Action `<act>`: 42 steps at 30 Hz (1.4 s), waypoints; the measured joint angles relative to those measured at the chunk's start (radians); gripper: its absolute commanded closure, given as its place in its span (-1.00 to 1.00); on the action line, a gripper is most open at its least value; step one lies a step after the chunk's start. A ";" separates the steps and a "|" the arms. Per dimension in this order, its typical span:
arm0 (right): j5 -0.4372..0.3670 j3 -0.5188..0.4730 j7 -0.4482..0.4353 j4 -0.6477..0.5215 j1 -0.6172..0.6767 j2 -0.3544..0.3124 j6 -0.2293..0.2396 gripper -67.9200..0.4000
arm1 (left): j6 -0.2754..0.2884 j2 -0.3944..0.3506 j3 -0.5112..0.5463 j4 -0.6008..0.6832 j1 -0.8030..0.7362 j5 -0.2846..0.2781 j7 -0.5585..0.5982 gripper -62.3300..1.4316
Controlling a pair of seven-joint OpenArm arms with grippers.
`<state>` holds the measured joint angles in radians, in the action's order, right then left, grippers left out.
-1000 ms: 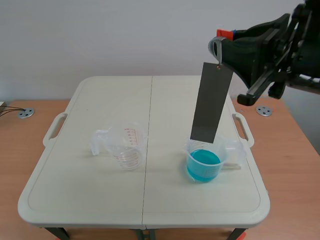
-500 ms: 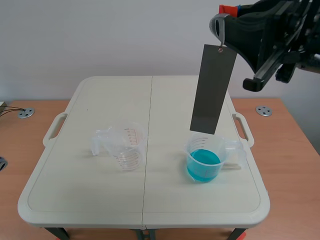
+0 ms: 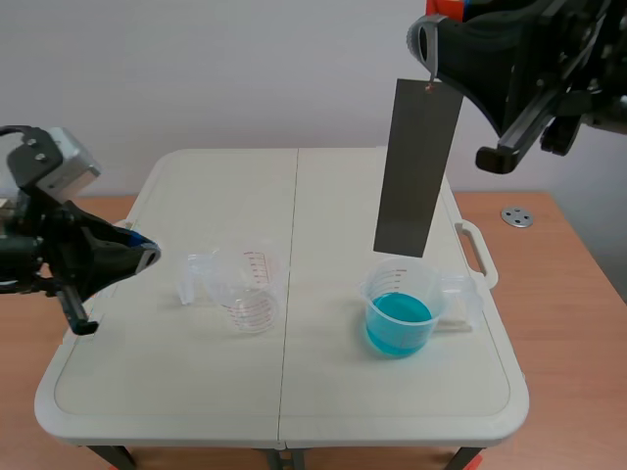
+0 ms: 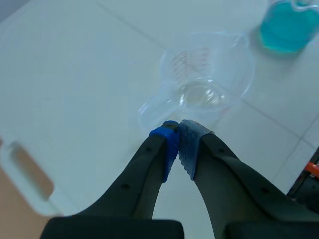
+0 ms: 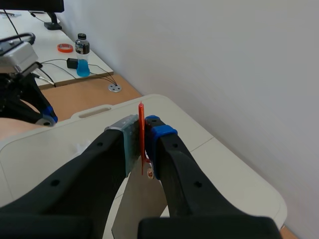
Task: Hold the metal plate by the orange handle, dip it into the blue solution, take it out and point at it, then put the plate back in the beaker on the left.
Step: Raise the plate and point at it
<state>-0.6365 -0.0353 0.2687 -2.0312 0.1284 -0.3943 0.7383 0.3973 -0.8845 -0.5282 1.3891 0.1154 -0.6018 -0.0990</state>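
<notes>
A long dark metal plate hangs upright from my right gripper, which is shut on its orange handle high at the right. The plate's lower edge is just above the beaker of blue solution. The empty clear beaker with red markings stands left of centre. My left gripper has its fingers shut on nothing at the table's left side, its tips a short way from the empty beaker. In the left wrist view the blue beaker lies farther ahead.
The white folding table has handles at both sides. In the right wrist view a bottle with blue liquid, a roll of orange tape and cables lie on a white desk beyond the table.
The left arm has come into view at the left, toward the empty beaker. The right gripper has lifted the plate slightly higher above the blue beaker.
</notes>
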 measured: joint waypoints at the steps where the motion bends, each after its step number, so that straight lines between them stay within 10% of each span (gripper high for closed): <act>1: 0.000 0.000 0.002 0.000 0.000 0.000 0.000 0.95 | 0.000 0.019 -0.032 0.000 0.024 0.003 -0.003 0.86; 21: -0.008 0.000 0.014 0.000 0.000 0.000 0.000 0.95 | 0.000 0.282 -0.249 -0.002 0.237 0.075 -0.093 0.86; 42: -0.009 0.000 0.014 0.000 0.000 0.000 0.000 0.95 | -0.009 0.318 -0.249 -0.005 0.245 0.107 -0.107 0.86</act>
<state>-0.6456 -0.0353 0.2829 -2.0312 0.1284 -0.3943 0.7383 0.3882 -0.5667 -0.7769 1.3846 0.3603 -0.4950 -0.2058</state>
